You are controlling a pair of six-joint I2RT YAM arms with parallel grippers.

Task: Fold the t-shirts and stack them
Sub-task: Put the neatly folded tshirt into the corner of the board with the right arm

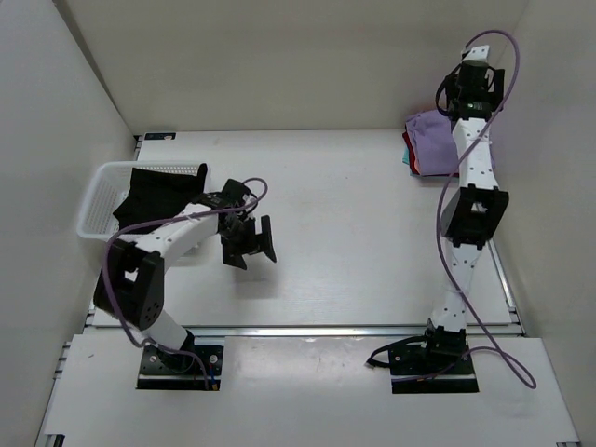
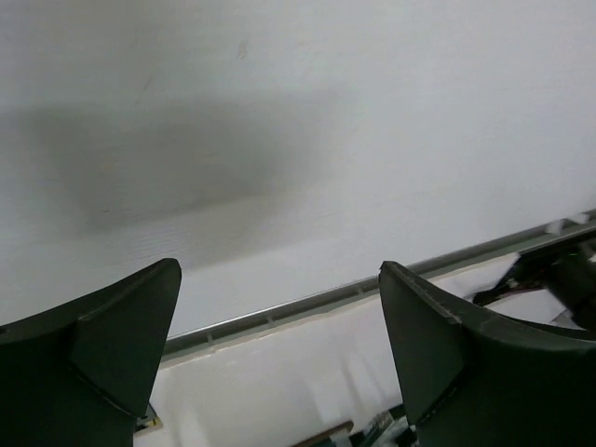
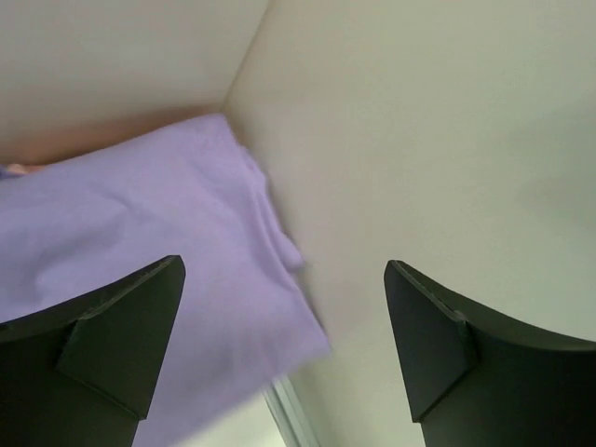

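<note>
A folded stack of t-shirts sits at the table's far right: the lilac-purple one (image 1: 433, 130) on top, salmon-pink (image 1: 416, 158) and teal (image 1: 406, 160) edges showing under it. The lilac shirt also fills the left of the right wrist view (image 3: 140, 242). A black t-shirt (image 1: 158, 194) lies crumpled in the white basket (image 1: 93, 200) at the left. My left gripper (image 1: 250, 244) is open and empty over bare table right of the basket. My right gripper (image 1: 458, 98) is open and empty, raised above the stack near the right wall.
White walls enclose the table on the left, back and right. A metal rail (image 1: 307, 329) runs along the near edge of the table; it also shows in the left wrist view (image 2: 372, 289). The right arm (image 1: 470, 205) stretches along the right side.
</note>
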